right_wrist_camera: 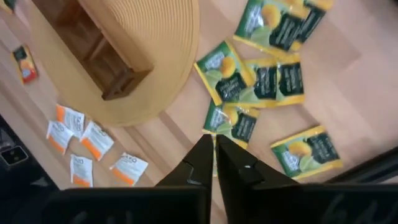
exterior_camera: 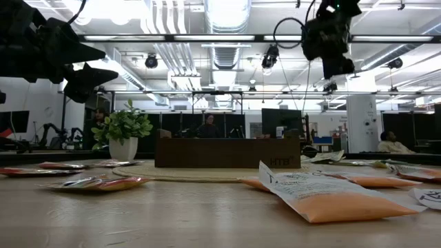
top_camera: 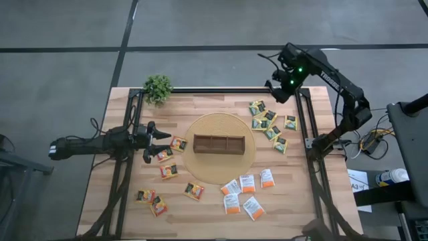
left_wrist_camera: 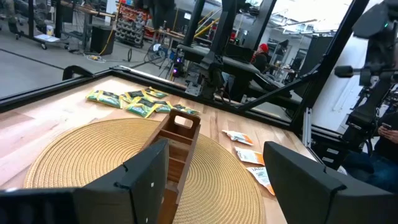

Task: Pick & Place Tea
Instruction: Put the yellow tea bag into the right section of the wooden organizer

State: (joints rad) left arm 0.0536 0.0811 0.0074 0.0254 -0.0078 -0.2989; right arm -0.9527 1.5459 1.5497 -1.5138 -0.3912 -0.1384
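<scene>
Bright, even overhead light; ceiling strip lights [exterior_camera: 227,14] glare in the low view, nearest sachet [exterior_camera: 331,196] blurred.

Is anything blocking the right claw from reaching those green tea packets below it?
Nothing visible does. The right gripper hangs above the green-yellow sachets, jaws nearly together, with only air between. Those sachets lie flat on the table beside the round mat.

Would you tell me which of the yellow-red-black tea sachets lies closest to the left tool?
The sachet just beside the left tool, at the woven mat's left edge; the other yellow-red-black ones lie farther off, mostly toward the table's front-left corner.
</scene>
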